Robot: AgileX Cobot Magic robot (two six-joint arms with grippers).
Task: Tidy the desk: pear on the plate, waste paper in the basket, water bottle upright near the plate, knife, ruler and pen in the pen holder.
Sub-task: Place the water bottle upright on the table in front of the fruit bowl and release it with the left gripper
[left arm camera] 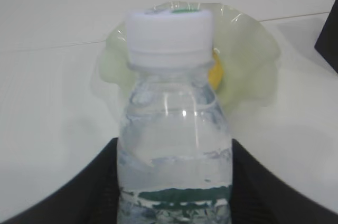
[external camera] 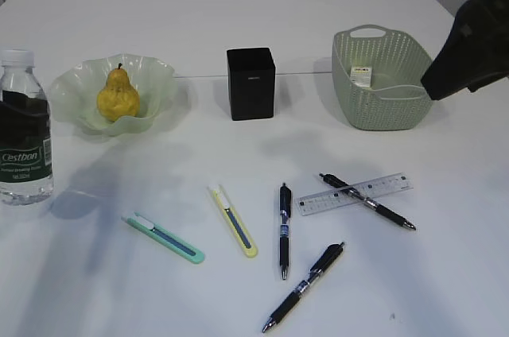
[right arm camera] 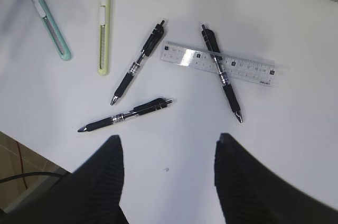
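Office desk (external camera: 238,27): pens (external camera: 284,230), ruler (external camera: 355,194)

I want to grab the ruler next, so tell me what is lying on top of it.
One black pen lies crosswise over the clear ruler; nothing else is on it. The table under the ruler shows through, except beneath the pen.

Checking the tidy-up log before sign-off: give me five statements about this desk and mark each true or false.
1. The pear lies on the plate. True.
2. The water bottle lies on its side. False: it stands upright, between the left gripper's fingers.
3. One pen lies across the ruler. True.
4. Both utility knives are in the pen holder. False: the green knife and yellow knife lie on the table.
5. The right gripper holds a pen. False: it is open and empty.
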